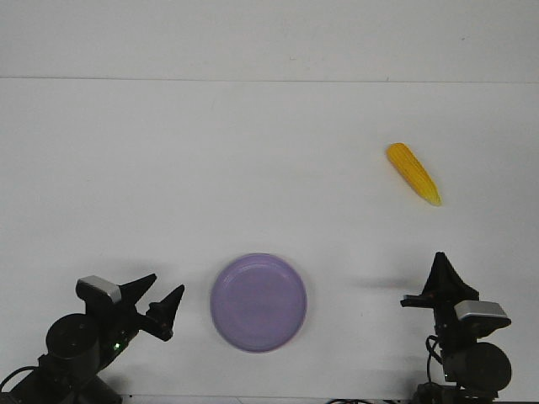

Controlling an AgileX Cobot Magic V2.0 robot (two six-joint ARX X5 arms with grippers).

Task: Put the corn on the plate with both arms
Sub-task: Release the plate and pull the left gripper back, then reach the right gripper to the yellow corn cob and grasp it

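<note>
The corn (413,172) lies on the white table at the far right, its paler tip pointing toward the near right. The lavender plate (258,302) sits empty at the near centre. My left gripper (168,284) is at the near left, pointing toward the plate, a short way from its rim; its two fingers stand apart and hold nothing. My right gripper (439,257) is at the near right, pointing away from me; its fingers show as one closed point and hold nothing. It is well short of the corn.
The white table (253,168) ends at a back edge against a pale wall (253,38). Nothing else lies on it.
</note>
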